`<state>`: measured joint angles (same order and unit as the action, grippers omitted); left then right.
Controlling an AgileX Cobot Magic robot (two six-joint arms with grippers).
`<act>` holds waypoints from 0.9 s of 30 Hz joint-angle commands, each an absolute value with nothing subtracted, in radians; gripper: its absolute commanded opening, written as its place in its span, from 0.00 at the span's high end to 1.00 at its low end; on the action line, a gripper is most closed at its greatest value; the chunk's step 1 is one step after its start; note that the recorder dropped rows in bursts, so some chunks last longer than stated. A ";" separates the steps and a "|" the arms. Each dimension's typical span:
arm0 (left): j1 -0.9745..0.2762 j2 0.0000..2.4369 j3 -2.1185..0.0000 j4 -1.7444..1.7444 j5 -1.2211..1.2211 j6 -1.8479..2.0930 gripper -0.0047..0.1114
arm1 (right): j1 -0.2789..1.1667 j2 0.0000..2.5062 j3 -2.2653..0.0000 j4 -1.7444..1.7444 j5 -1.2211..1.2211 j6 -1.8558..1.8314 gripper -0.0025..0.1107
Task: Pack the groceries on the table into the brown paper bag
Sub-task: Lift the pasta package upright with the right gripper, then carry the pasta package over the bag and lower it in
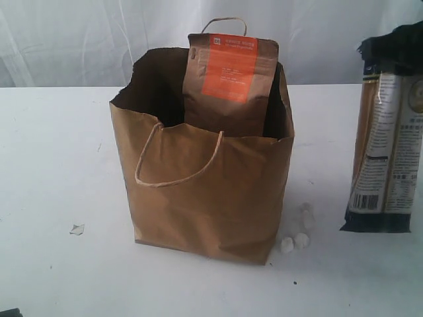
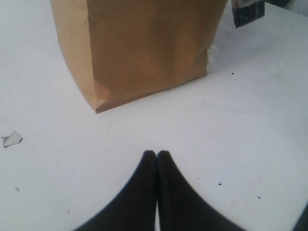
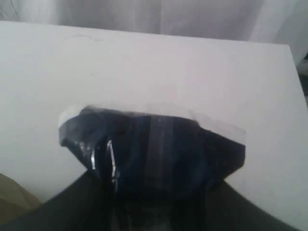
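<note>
The brown paper bag [image 1: 205, 191] stands open in the middle of the white table [image 1: 53, 165]. A brown pouch with an orange label [image 1: 228, 82] stands upright inside it, its top above the rim. To the right of the bag, the long dark-blue noodle packet [image 1: 386, 152] hangs upright, and my right gripper [image 1: 396, 43] is shut on its top end. The right wrist view shows the packet [image 3: 159, 144] between the dark fingers [image 3: 77, 202]. My left gripper [image 2: 157, 153] is shut and empty, low over the table in front of the bag [image 2: 139, 48].
Small white lumps [image 1: 295, 241] lie by the bag's right front corner. A torn paper scrap [image 1: 77, 229] lies on the table left of the bag, also seen as a scrap [image 2: 11, 139] in the left wrist view. A white curtain hangs behind the table.
</note>
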<state>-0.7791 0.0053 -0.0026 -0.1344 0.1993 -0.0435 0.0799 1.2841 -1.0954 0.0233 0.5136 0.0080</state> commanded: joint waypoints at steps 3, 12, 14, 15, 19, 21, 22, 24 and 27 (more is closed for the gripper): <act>-0.779 0.000 0.000 -0.141 0.204 -0.045 0.96 | 0.080 1.140 -1.102 0.037 0.424 0.000 0.98; -0.779 0.000 0.000 -0.141 0.204 -0.045 0.96 | 0.082 0.984 -1.104 0.066 0.254 0.000 0.98; -0.779 0.000 0.000 -0.141 0.204 -0.045 0.96 | 0.082 0.953 -1.104 0.091 0.203 0.000 0.98; -0.779 0.000 0.000 -0.141 0.204 -0.045 0.96 | 0.082 0.940 -1.104 0.100 0.184 0.000 0.98; -0.779 0.000 0.000 -0.141 0.204 -0.045 0.96 | 0.121 0.899 -1.106 0.104 0.139 0.000 0.98; -0.779 0.000 0.000 -0.141 0.204 -0.045 0.96 | 0.148 0.887 -1.106 0.104 0.118 0.000 0.98; -0.779 0.000 0.000 -0.141 0.204 -0.045 0.96 | 0.167 0.880 -1.113 0.104 0.109 0.000 0.98; -0.779 0.000 0.000 -0.141 0.204 -0.045 0.96 | 0.193 0.875 -1.131 0.104 0.106 0.000 0.98; -0.779 0.000 0.000 -0.141 0.204 -0.045 0.96 | 0.232 0.875 -1.171 0.100 0.102 0.000 0.98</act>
